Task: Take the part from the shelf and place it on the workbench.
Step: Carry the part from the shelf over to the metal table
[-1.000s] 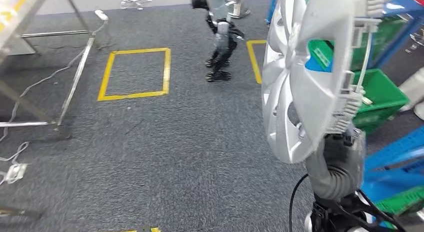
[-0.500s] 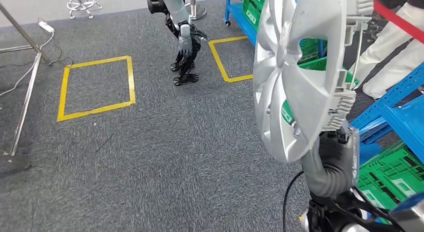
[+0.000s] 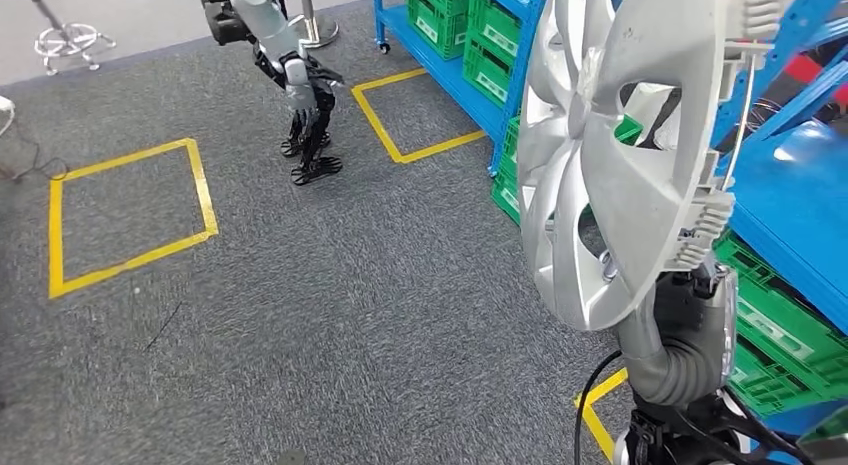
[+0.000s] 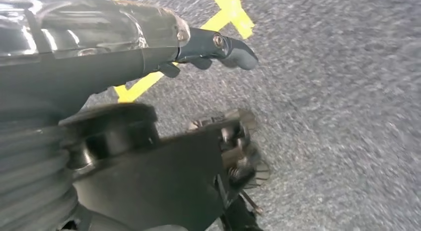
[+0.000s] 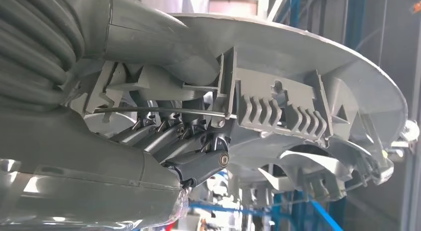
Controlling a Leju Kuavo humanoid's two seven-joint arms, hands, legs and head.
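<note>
The part is a silver wheel cover (image 3: 610,155), held upright on its edge at the right of the head view, high above the carpet. My right hand (image 3: 690,290) grips its lower rim from below. In the right wrist view, dark fingers (image 5: 193,141) curl behind the ribbed clips on the back of the wheel cover (image 5: 308,57). My left hand (image 4: 208,44) hangs over the grey carpet with its fingers loosely stretched out and nothing in them.
Blue shelving (image 3: 780,185) with green crates (image 3: 490,25) runs along the right, close behind the cover. Two yellow tape squares (image 3: 125,215) (image 3: 410,115) mark the carpet. Another humanoid robot (image 3: 290,75) stands at the far left. Open carpet lies ahead to the left.
The whole picture has shifted: the camera has swung right, so the tape squares and the other robot slid left and the blue shelves came in. The wheel cover stays in my right hand.
</note>
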